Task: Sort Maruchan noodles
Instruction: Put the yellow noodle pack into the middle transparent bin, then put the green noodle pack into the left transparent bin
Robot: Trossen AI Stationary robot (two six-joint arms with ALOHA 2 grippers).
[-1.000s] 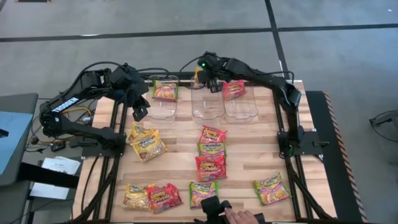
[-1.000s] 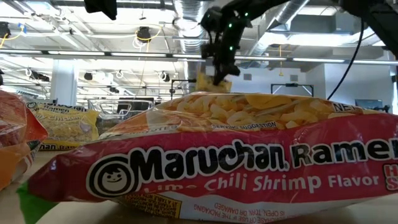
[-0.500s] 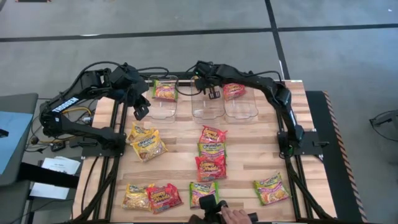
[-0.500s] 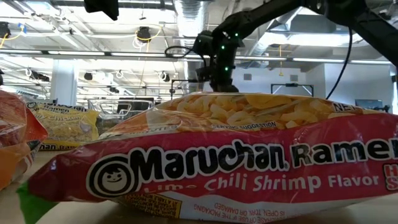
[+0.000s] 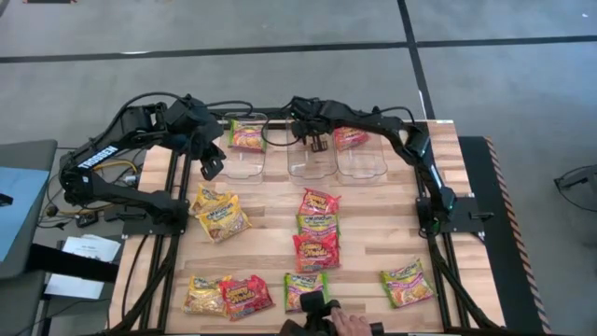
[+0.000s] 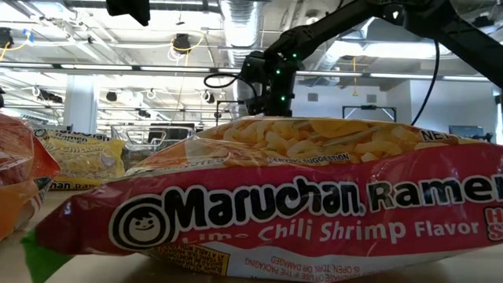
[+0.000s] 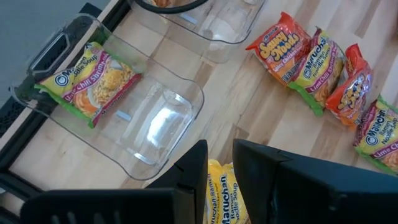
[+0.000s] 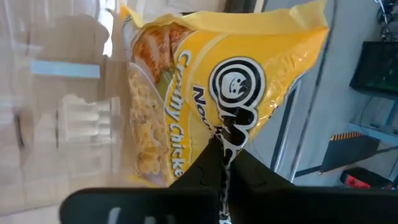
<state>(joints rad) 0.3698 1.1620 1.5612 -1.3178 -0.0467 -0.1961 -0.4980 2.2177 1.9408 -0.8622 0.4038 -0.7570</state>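
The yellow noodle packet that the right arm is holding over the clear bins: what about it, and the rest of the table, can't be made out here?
- Yellow glossy plastic noodle packet: right wrist view, its label cut short by the right gripper pinching it; high view, hidden under that arm.
- Clear plastic middle bin: low view, hidden behind the red Lime Chili Shrimp packet.
- Left gripper: left wrist view, rear cut off by the edge.
- Person's hand: high view, cut off by the edge.

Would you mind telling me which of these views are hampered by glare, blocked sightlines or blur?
Low view: a red Lime Chili Shrimp packet fills the frame, hiding the table. Right wrist view: the yellow packet sits close, with the clear bin blurred. Left wrist view: glare on the clear bin's floor.
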